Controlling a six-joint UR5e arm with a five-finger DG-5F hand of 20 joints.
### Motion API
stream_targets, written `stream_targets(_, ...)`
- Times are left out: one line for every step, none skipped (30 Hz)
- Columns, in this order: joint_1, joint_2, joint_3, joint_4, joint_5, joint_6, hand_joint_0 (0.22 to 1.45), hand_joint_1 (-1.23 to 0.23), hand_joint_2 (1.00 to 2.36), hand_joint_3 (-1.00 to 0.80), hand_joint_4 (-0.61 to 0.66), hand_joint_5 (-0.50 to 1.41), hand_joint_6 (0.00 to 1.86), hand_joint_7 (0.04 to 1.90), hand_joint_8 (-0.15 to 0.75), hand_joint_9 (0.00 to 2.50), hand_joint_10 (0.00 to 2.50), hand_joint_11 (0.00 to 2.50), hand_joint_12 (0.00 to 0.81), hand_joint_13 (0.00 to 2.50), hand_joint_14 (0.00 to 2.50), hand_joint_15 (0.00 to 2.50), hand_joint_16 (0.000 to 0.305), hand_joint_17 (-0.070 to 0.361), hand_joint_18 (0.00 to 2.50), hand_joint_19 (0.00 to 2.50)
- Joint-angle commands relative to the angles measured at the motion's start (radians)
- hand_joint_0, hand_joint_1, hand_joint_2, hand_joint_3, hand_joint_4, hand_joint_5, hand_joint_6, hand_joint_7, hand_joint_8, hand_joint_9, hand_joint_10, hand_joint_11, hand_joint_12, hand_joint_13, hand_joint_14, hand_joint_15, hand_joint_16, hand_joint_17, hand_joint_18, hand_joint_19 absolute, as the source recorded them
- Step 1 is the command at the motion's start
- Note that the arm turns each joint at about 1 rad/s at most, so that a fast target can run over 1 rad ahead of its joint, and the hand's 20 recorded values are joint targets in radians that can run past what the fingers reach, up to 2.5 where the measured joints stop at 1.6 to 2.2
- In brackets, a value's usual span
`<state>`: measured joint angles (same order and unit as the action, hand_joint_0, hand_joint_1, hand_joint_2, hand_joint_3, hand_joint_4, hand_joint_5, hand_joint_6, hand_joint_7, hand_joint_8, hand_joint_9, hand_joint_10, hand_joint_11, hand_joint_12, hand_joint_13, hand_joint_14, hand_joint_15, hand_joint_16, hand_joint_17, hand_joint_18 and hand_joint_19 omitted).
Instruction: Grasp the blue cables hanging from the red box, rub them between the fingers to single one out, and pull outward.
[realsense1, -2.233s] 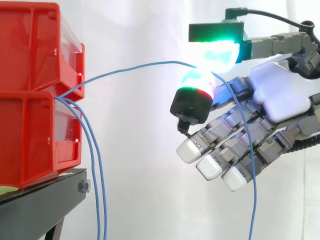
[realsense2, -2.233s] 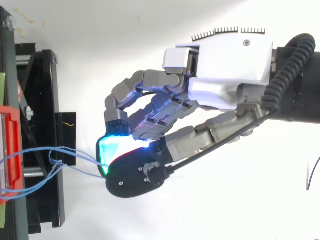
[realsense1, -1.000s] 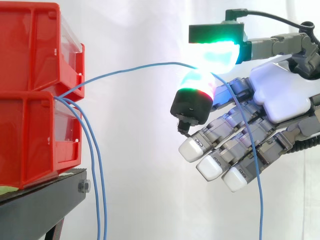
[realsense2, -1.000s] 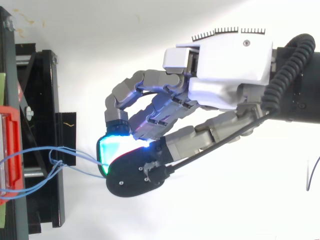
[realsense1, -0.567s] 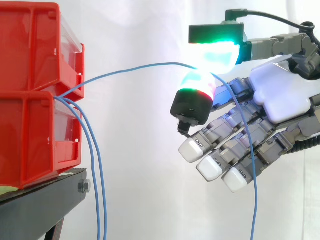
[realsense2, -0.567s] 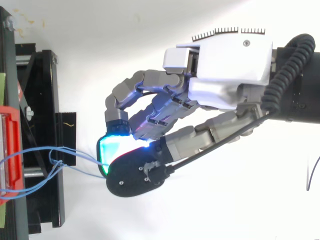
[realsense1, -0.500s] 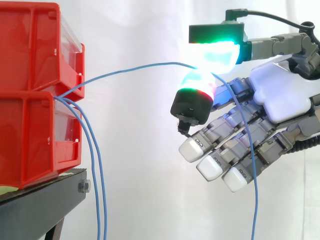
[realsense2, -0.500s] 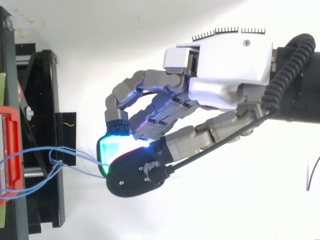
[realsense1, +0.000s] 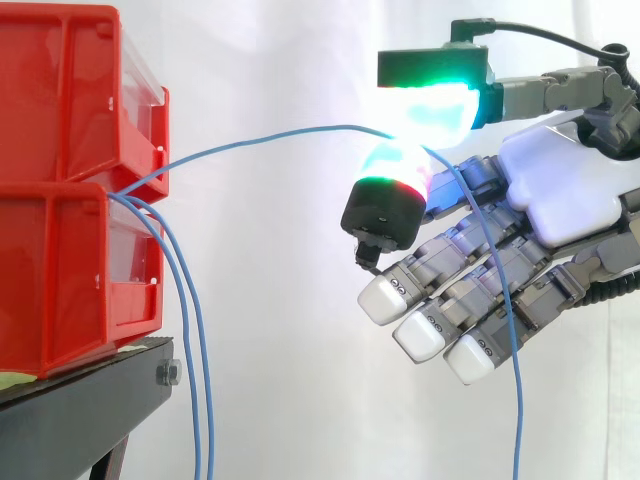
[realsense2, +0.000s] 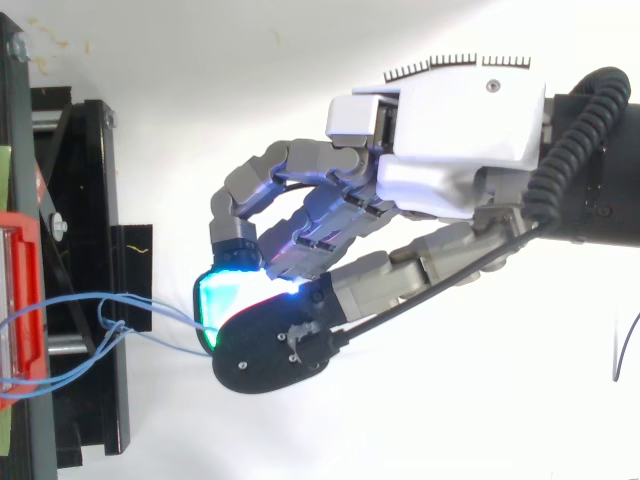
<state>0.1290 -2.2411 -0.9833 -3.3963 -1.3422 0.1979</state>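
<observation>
Side view of a robot hand (realsense1: 560, 200) reaching in from the right toward two stacked red boxes on a black stand (realsense1: 90, 400), in front of a white curtain (realsense1: 280, 300). Three blue cables are coming out where the lower red box (realsense1: 60, 270) meets the upper red box (realsense1: 60, 90).

The hand is pinching a single blue cable (realsense1: 270, 133) between two brightly glowing pads (realsense1: 430, 108), one above the other. This cable is arcing up and across the open gap to the pinch. Its free end is draping down over the remaining fingers, which are curling loosely and gripping nothing.

The two other blue cables (realsense1: 203, 350) are hanging straight down beside the stand, well apart from the hand. This suggests one cable is already separated out. The tight pinch seems meant to keep it from slipping during the outward pull. The arc is looking slack, so the pull seems unfinished.
</observation>
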Motion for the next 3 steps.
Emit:
stream_targets(0.0, 0.0, 0.0, 0.0, 0.0, 0.0, 0.59, -0.84, 1.2, 0.08, -0.21, -0.09, 0.92, 1.26, 0.319, 0.74, 0.0, 0.15, 0.474, 0.65, 0.01, 0.35, 0.062, 0.14, 0.63, 0.3)
stream_targets(0.0, 0.0, 0.0, 0.0, 0.0, 0.0, 0.59, -0.84, 1.2, 0.08, -0.21, -0.09, 0.92, 1.26, 0.321, 0.74, 0.0, 0.15, 0.474, 0.65, 0.01, 0.35, 0.062, 0.14, 0.63, 0.3)
stream_targets(0.0, 0.001, 0.0, 0.0, 0.0, 0.0, 0.59, -0.84, 1.2, 0.08, -0.2, -0.09, 0.92, 1.26, 0.321, 0.74, 0.0, 0.15, 0.474, 0.65, 0.01, 0.35, 0.062, 0.139, 0.63, 0.3)
